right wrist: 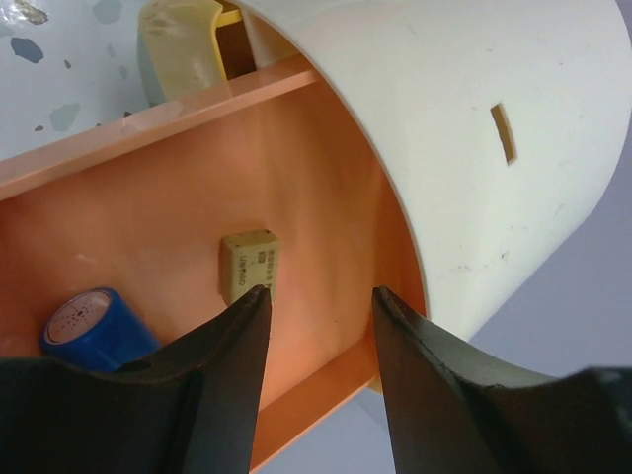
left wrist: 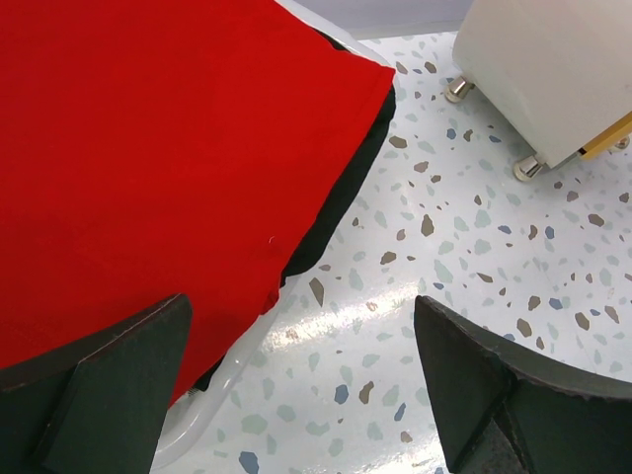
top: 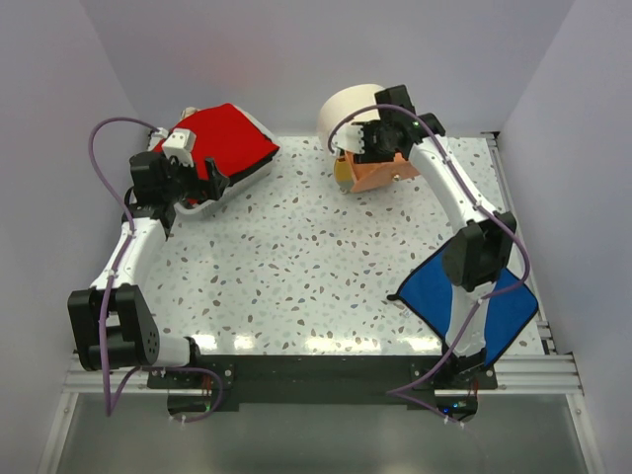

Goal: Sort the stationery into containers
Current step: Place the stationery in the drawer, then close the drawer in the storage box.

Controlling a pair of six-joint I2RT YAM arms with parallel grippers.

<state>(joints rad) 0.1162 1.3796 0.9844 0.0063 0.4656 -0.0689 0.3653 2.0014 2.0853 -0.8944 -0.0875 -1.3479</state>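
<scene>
You saw orange drawer (right wrist: pixel 148 197) out of cream drum (right wrist: pixel 474 148), tan cube (right wrist: pixel 247 262) and blue stub (right wrist: pixel 94 321) inside, right gripper (right wrist: pixel 319 293) released above them, left gripper (left wrist: pixel 301 301) spread empty beside red-topped case (left wrist: pixel 148 148).

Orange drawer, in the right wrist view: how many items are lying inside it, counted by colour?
Tan: 1, the small cube
Blue: 1, the round stub
Total: 2 items visible in the orange drawer; the fingers hide its near part.
</scene>
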